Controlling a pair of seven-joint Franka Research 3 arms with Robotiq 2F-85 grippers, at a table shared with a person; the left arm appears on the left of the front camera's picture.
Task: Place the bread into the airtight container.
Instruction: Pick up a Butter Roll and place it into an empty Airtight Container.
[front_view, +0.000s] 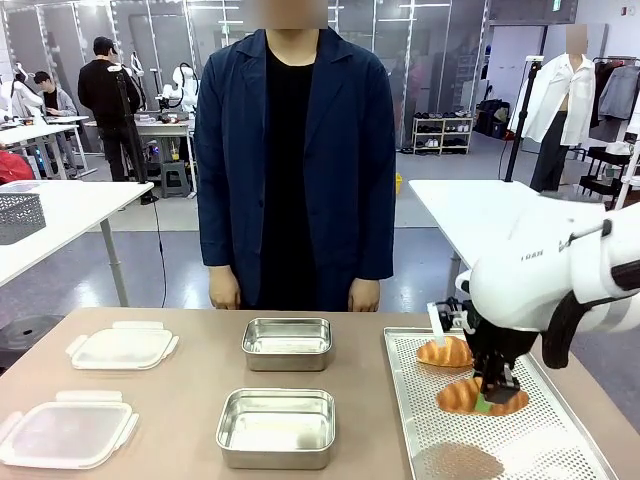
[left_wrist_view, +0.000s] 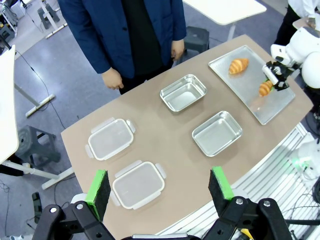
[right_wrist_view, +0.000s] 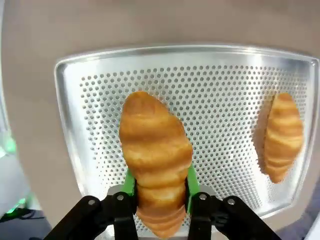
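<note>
My right gripper (front_view: 496, 393) (right_wrist_view: 159, 189) is shut on a golden croissant-shaped bread (front_view: 482, 397) (right_wrist_view: 155, 150), held a little above the perforated metal tray (front_view: 560, 440) (right_wrist_view: 220, 90). A second bread (front_view: 445, 352) (right_wrist_view: 282, 136) lies at the tray's far end. Two open steel containers sit mid-table, one far (front_view: 287, 343) and one near (front_view: 276, 427), both with nothing in them. High above the table's near side, my left gripper (left_wrist_view: 159, 185) hangs open, holding nothing. From there the held bread (left_wrist_view: 265, 88) and the right gripper (left_wrist_view: 276, 77) show at the far right.
Two clear plastic lids (front_view: 122, 347) (front_view: 65, 432) lie on the table's left side. A person in a dark blue coat stands at the far edge, hands (front_view: 225, 290) hanging down by the table. The tray takes up the right end.
</note>
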